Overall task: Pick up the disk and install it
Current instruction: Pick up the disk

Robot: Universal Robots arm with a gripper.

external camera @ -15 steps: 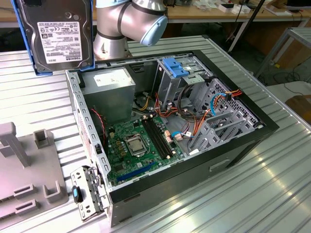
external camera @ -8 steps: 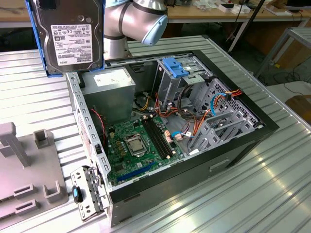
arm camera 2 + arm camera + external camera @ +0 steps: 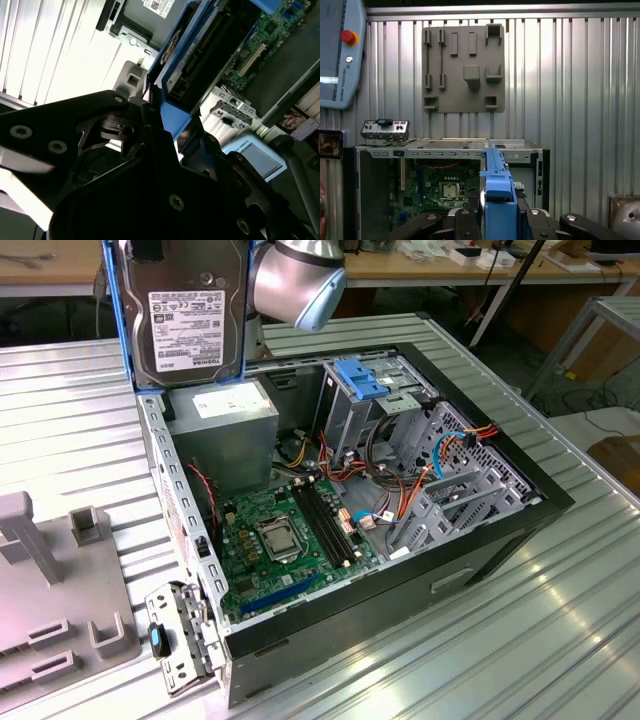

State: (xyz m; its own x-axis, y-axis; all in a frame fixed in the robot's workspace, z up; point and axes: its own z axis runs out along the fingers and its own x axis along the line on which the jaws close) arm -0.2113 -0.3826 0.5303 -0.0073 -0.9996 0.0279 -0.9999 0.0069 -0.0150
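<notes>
I hold my arm (image 3: 297, 280) high, with its silver wrist joint at the top edge of the exterior view. My gripper (image 3: 498, 219) points straight down. In the first wrist view its black fingers (image 3: 462, 223) sit on either side of the disk (image 3: 185, 320), clamped tight on the blue frame. The disk hangs on edge from them, touching nothing else.

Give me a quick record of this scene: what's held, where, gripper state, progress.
held: disk, upright
gripper state: gripper shut on disk
where: raised over the open case, near its power supply
progress: disk picked up, not yet installed
nearby: grey fixture plate on the table beside the case
</notes>
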